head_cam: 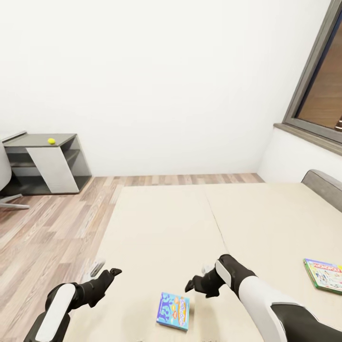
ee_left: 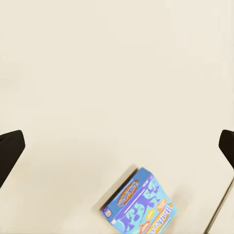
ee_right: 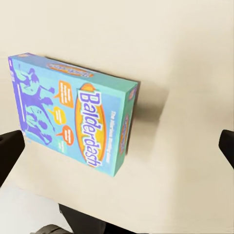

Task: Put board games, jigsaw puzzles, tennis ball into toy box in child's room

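Observation:
A blue board game box lies flat on the beige bed near its front edge. It is printed "Balderdash" and also appears at the frame edge in the left wrist view. My right gripper hovers open just right of it and above it. My left gripper hangs open over the mattress, left of the box. The Monopoly board game lies at the bed's right side. A yellow tennis ball rests on a low dark grey desk. The toy box and jigsaw puzzles are out of view.
The bed's grey headboard is at the right, under a dark-framed window. Wood-plank floor runs along the bed's left side to the desk. A chair's edge shows at the far left.

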### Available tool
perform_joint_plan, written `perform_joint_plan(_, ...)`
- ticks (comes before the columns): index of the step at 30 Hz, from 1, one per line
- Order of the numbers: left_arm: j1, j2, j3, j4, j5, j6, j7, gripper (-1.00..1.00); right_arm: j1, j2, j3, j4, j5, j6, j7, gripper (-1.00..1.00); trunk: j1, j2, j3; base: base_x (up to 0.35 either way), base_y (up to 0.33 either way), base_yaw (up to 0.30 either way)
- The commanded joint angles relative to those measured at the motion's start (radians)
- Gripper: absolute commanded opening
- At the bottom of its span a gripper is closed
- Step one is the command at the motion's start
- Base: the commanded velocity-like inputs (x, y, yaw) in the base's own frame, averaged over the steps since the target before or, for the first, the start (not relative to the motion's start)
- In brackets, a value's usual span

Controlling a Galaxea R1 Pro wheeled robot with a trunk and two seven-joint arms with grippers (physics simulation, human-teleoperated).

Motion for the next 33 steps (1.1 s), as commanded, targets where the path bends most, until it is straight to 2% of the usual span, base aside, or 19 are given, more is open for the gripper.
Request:
perform_joint_plan(1, -0.001, 0.0, 0.001, -0.001, 0.01, 0.003, 0.009, 1.0, 0.0, 0.0, -0.004, -0.001, -0.006, 0.005, -0.004, 1.0, 0.0, -0.001, -0.003, 0.0, 0.0, 0.0)
perform_joint_plan(5, -0.023, 0.006, -0.027, 0.0, 0.001, 0.001, -0.001, 1.0, 0.026, 0.002, -0.003, -0.001, -0.032, -0.117, 0.001, 1.0, 0.0, -0.001, -0.009, 0.0, 0.0, 0.0)
perform_joint_plan(6, -0.023, 0.006, -0.027, 0.0, 0.001, 0.001, -0.001, 1.0, 0.026, 0.002, -0.003, -0.001, -0.032, -0.117, 0.001, 1.0, 0.0, -0.001, -0.011, 0.0, 0.0, 0.0)
perform_joint_plan(9, -0.067, 0.012, -0.047, 0.004, -0.025, 0.0, -0.023, 1.0, 0.039, 0.002, -0.003, -0.001, -0.042, -0.205, 0.009, 1.0, 0.0, -0.001, -0.016, 0.0, 0.0, 0.0)
perform_joint_plan(12, -0.102, 0.016, -0.065, 0.028, -0.062, 0.0, -0.056, 1.0, 0.048, 0.001, -0.003, -0.001, -0.046, -0.256, 0.026, 1.0, 0.0, -0.001, -0.02, 0.0, 0.0, 0.0)
perform_joint_plan(16, -0.117, 0.016, -0.086, 0.057, -0.089, -0.001, -0.082, 1.0, 0.052, 0.001, -0.003, -0.001, -0.048, -0.276, 0.041, 1.0, 0.0, -0.001, -0.026, 0.0, 0.0, 0.0)
perform_joint_plan(20, -0.133, 0.017, -0.122, 0.119, -0.133, -0.005, -0.141, 1.0, 0.056, 0.0, -0.003, -0.001, -0.05, -0.3, 0.066, 1.0, 0.0, -0.001, -0.03, 0.0, 0.0, 0.0)
perform_joint_plan(25, -0.139, 0.018, -0.139, 0.151, -0.157, -0.013, -0.182, 1.0, 0.058, -0.004, -0.003, -0.001, -0.051, -0.31, 0.077, 1.0, 0.0, -0.001, -0.032, 0.0, 0.0, 0.0)
perform_joint_plan(33, -0.142, 0.017, -0.151, 0.17, -0.174, -0.029, -0.204, 1.0, 0.059, -0.007, -0.003, -0.001, -0.051, -0.314, 0.082, 1.0, 0.0, -0.001, -0.033, 0.0, 0.0, 0.0)
